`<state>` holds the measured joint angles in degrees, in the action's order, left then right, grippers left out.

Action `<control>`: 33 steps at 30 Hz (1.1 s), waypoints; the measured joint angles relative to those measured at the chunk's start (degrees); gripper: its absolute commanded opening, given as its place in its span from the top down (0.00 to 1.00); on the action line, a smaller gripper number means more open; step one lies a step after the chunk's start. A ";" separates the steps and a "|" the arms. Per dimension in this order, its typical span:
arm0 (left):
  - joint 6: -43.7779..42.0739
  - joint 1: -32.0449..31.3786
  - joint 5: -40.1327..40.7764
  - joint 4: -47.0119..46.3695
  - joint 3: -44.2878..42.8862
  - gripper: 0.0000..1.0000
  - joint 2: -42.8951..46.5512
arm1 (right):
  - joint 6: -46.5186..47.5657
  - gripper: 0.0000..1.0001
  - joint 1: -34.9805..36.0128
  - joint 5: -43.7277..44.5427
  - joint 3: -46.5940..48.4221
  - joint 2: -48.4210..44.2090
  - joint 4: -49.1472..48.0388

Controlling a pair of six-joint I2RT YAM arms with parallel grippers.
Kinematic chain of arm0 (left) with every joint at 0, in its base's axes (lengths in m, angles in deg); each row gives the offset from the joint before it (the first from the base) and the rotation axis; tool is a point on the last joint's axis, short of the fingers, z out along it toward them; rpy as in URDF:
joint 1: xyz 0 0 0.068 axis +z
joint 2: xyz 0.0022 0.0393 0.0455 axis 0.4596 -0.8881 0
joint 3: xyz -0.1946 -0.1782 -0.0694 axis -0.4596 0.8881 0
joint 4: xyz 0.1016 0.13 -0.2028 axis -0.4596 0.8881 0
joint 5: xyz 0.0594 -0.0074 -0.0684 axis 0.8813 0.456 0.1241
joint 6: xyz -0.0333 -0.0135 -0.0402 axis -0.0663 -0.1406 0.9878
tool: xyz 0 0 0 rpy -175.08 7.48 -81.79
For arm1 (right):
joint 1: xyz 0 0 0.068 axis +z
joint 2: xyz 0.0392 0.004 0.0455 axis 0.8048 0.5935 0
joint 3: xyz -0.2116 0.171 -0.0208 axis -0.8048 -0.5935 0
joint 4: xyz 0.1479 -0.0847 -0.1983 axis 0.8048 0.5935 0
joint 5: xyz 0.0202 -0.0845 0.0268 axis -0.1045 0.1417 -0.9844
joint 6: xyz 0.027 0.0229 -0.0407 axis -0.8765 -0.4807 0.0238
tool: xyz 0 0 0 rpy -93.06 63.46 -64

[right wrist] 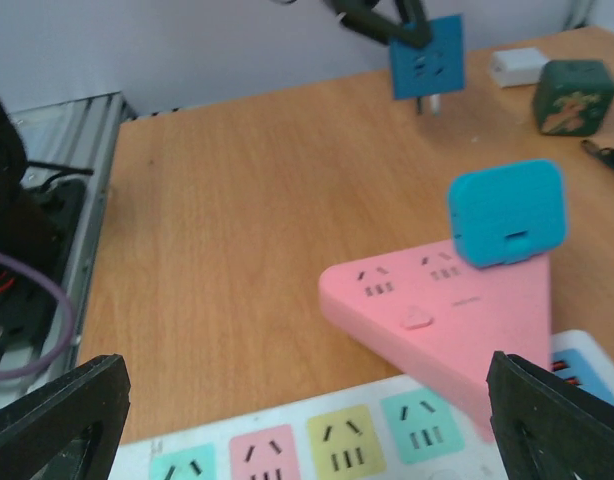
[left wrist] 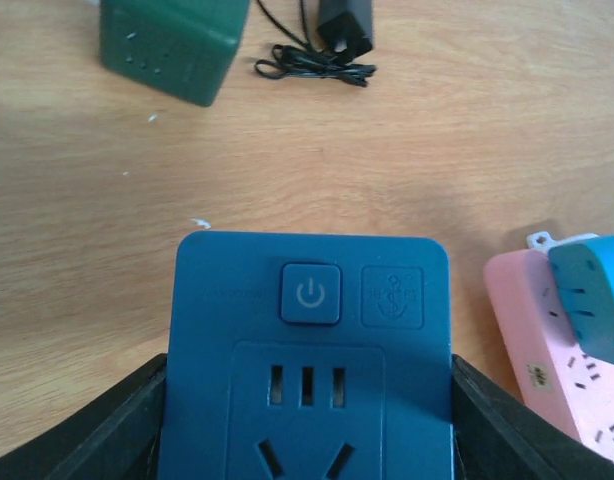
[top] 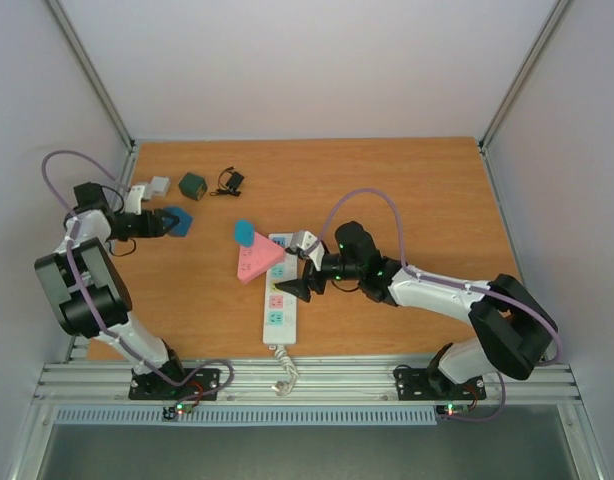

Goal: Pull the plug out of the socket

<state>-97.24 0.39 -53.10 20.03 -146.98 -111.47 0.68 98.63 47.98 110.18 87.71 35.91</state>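
**Jaws of the left gripper point(top: 159, 222) partly closed on the dark blue plug point(left wrist: 309, 360); right gripper point(top: 299, 275) spread wide over the socket point(top: 277, 310)**

The wooden table point(top: 407, 180) carries everything else. The socket, a long white strip with pastel outlet faces, lies near the table's near edge, running from near to far. Its short white cord point(top: 284, 372) trails from the near end. The right gripper hangs well above the socket's far half, fingers spread along its length, holding nothing.

A pink triangular power strip point(top: 257, 265) lies across the socket's far end, overlapping its left edge. A light blue adapter point(top: 245, 232) sits on top of this strip, at the corner farthest from the socket.

The dark blue plug is well to the left of the socket, apart from it. The left fingers point(left wrist: 97, 430) press on its two sides. Its power button and outlet face the wrist camera, and the right wrist view shows its metal pins bare.

A green cube point(top: 193, 184) stands far left of the socket, beyond the held plug. A white adapter point(top: 159, 186) sits just left of the cube. A black charger point(top: 230, 181) with a bundled cord lies just right of the cube.
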 measured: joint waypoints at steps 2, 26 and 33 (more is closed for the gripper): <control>1.18 0.26 0.61 -0.76 -0.46 0.68 -1.57 | -0.72 0.01 0.00 2.14 1.11 -0.90 1.16; 5.55 4.20 -2.95 0.94 -11.15 0.28 -18.91 | -6.03 0.02 -0.02 18.27 2.93 -4.48 1.29; 6.34 6.43 1.33 -1.14 -12.98 0.03 -19.34 | -6.60 0.01 -0.04 13.86 7.06 -4.09 6.56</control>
<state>-90.90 6.81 -51.76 18.90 -159.97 -130.82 -5.92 98.59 61.83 117.24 83.62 42.47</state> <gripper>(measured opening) 0.865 0.985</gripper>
